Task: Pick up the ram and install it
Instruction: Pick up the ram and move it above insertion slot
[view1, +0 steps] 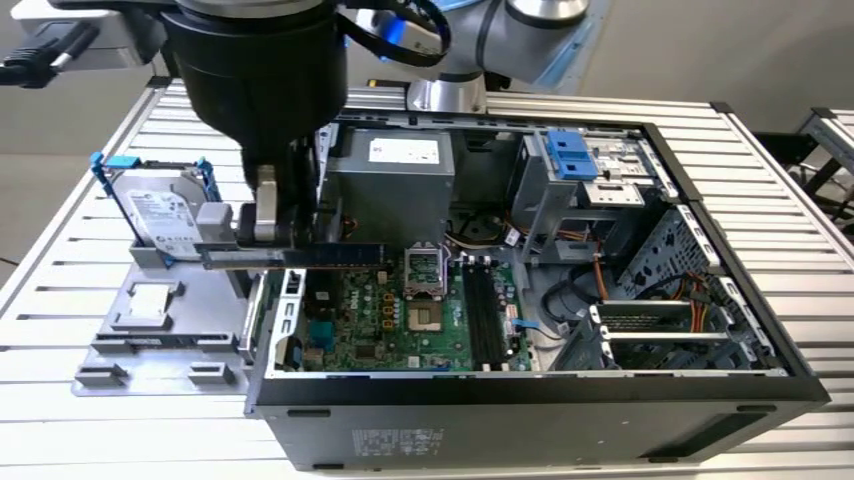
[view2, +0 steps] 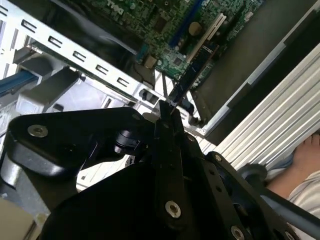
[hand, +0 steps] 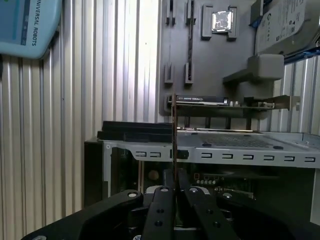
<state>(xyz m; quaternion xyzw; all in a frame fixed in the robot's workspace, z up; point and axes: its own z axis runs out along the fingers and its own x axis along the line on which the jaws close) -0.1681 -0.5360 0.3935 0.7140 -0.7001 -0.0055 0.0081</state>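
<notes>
The ram (view1: 300, 257) is a long thin dark stick held level, and my gripper (view1: 283, 238) is shut on it from above. It hangs over the open computer case's wall on the exterior view's left, above the green motherboard (view1: 387, 320). The long black slots (view1: 483, 315) lie further toward the exterior view's right. In the second wrist view the ram (view2: 192, 70) sticks out from my gripper (view2: 166, 111) toward the motherboard (view2: 170, 30). The first wrist view catches the ram (hand: 173, 135) edge-on as a thin line rising from my gripper (hand: 173, 176).
A silver hard drive (view1: 163, 212) with blue rails stands on a grey fixture plate (view1: 147, 335) beside the case. The case (view1: 534, 400) holds a power supply (view1: 394, 175), drive bays and cables. A person's hand (view2: 306, 152) rests on the slatted table.
</notes>
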